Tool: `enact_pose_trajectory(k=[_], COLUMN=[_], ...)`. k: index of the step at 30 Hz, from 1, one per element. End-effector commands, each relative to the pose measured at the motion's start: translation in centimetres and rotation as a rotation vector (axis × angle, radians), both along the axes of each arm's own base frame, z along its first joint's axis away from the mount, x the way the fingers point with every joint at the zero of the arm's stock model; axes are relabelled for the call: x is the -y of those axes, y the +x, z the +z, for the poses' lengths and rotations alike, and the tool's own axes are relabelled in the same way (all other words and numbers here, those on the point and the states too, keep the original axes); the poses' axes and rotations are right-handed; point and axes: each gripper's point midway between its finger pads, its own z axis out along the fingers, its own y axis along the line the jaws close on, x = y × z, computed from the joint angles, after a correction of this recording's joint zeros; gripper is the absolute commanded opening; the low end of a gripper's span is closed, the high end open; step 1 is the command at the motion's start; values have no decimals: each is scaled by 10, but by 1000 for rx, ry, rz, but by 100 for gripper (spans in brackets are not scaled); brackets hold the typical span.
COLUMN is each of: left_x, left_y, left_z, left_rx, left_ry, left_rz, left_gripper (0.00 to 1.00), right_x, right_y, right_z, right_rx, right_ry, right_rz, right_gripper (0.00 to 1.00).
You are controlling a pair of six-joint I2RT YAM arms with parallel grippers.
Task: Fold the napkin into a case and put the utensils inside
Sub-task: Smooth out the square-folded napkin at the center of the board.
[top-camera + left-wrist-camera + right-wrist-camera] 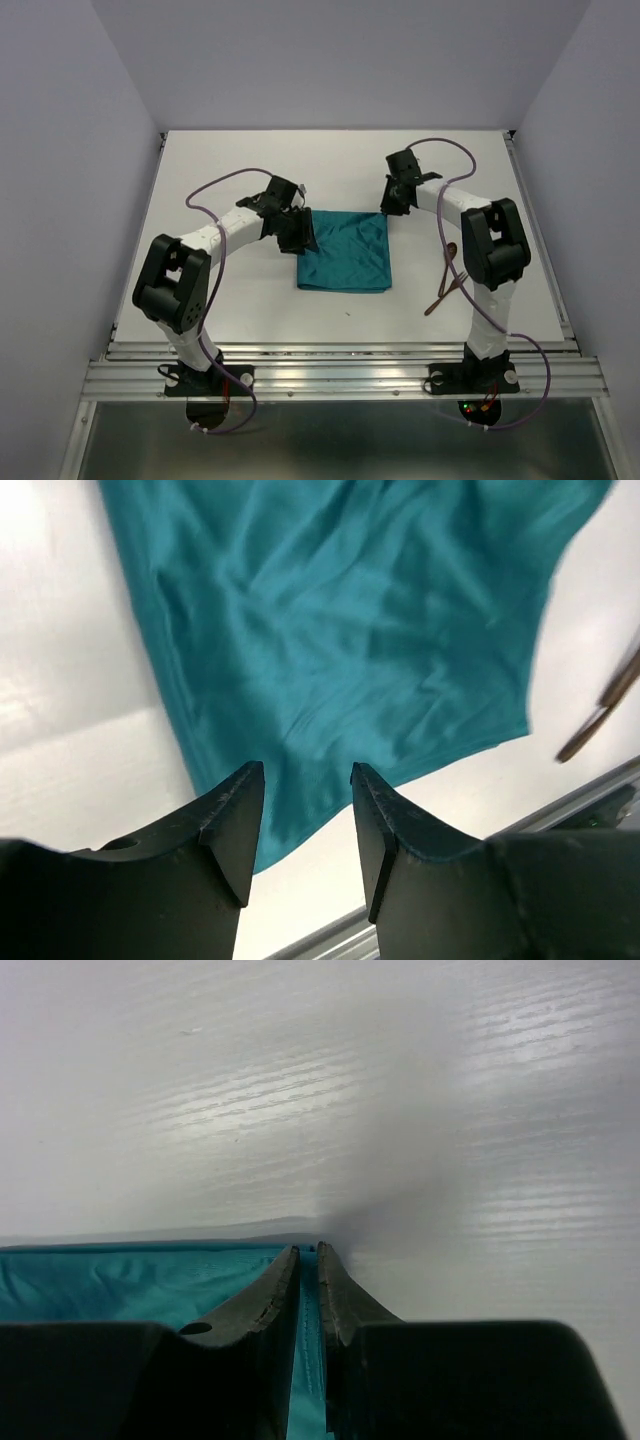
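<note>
The teal napkin (345, 252) lies flat mid-table as a roughly square folded cloth. My left gripper (295, 232) hovers over the middle of its left edge. In the left wrist view this gripper (305, 780) is open, with nothing between its fingers and the napkin (340, 620) spread beyond them. My right gripper (393, 205) is at the far right corner. In the right wrist view it (308, 1255) is shut on the napkin (120, 1285), with the stitched hem running between the narrow jaws. The reddish-brown utensils (445, 280) lie on the table right of the cloth, beside the right arm, and also show as utensils (605, 710) at the left wrist view's edge.
The white table (250, 170) is bordered by a metal rail (340, 375) along its near edge and pale walls on three sides. The right arm's elbow (495, 245) stands just right of the utensils.
</note>
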Motion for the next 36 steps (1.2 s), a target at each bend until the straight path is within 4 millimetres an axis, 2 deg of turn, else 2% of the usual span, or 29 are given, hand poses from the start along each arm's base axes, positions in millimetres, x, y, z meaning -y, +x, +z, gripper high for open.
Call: enact_pose_trajectory(k=[1, 6, 8, 12, 14, 16, 19, 25, 28, 33, 36], left_x=[-2, 6, 10, 16, 20, 19, 16, 16, 17, 9, 6], left_y=[-30, -49, -52, -50, -44, -39, -34, -41, -59, -71, -75], left_z=[-16, -37, -43, -35, -24, -17, -12, -16, -33, -55, -62], left_rx=[-48, -83, -92, -81, -53, -38, -21, -35, -98, -148, -168], left_ry=[16, 31, 45, 23, 19, 40, 59, 33, -4, 23, 39], left_rz=[-34, -75, -84, -95, -109, -121, -112, -106, -116, -81, -82], left_gripper=[51, 50, 49, 48, 48, 48, 48, 47, 41, 29, 24], right_x=[0, 3, 6, 7, 5, 1, -3, -11, -11, -14, -10], right_y=[21, 31, 33, 35, 36, 32, 23, -3, -14, -25, -26], right_z=[7, -5, -1, 19, 40, 55, 65, 41, 21, -15, -23], right_rx=[47, 38, 46, 77, 113, 134, 142, 75, 32, -46, -58], right_ry=[-13, -55, -70, -50, -28, -2, 35, 87, 100, 110, 87], right_rz=[22, 23, 14, 16, 28, 43, 61, 78, 75, 86, 81], right_gripper=[18, 17, 17, 19, 21, 21, 21, 21, 21, 21, 21])
